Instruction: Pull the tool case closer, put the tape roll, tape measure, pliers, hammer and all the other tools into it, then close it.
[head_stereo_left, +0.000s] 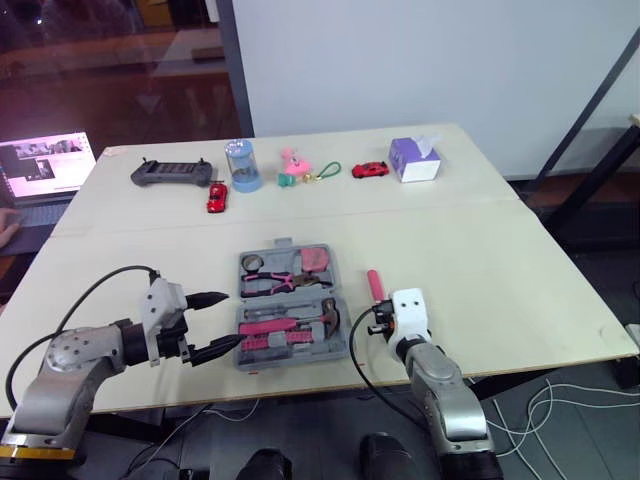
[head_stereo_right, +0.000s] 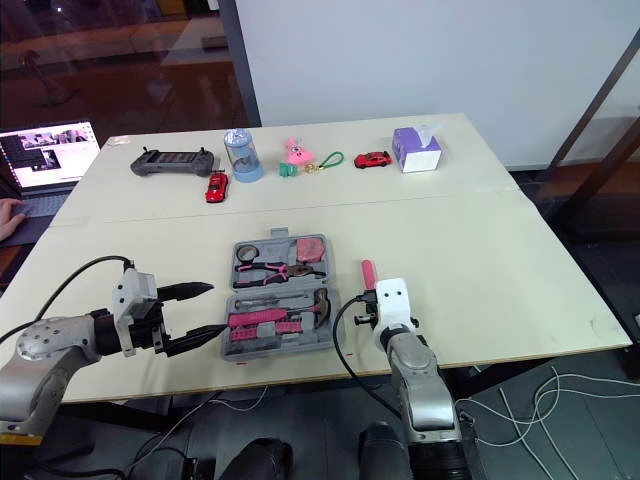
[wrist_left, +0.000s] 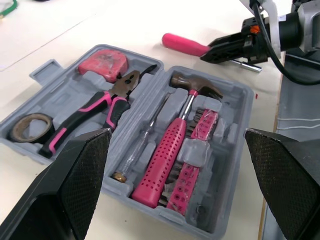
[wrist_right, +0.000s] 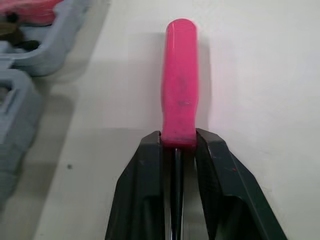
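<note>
Left gripper (head_stereo_left: 230, 318) jaws spread wide and holding nothing. They point at the side of the open grey plastic tool case (wrist_left: 60, 87), with one fingertip right at the case edge; contact can't be told. The case lies flat on the beige surface (head_stereo_left: 480, 260) between the two jaws, both halves face up. In the half closer to the left jaws sit a pink-handled steel hammer (wrist_left: 172, 150), a thin clear-handled tester screwdriver (wrist_left: 145, 145) and a pink bit holder strip (wrist_left: 192, 165). In the half farther from them sit a black tape roll (wrist_left: 31, 127), pink-and-black handled pliers (wrist_left: 100, 107) and a pink tape measure (wrist_left: 102, 62). Right gripper (wrist_right: 178, 142) is low on the surface on the other side of the case, jaws pinching a pink-handled screwdriver (wrist_right: 180, 80) right at the base of its handle. The dark shaft runs back between the fingers and the handle sticks out ahead of the jaws, lying on the surface just beside the case and outside it. Well beyond both jaws, in a row along the far part of the surface: a black game controller (head_stereo_left: 170, 173), a clear blue cup (head_stereo_left: 243, 165), a small red toy car (head_stereo_left: 217, 197), a pink toy figure (head_stereo_left: 294, 160), a second red toy car (head_stereo_left: 370, 169) and a purple tissue box (head_stereo_left: 415, 160). An open laptop (head_stereo_left: 45, 165) is far out past the left jaws.
</note>
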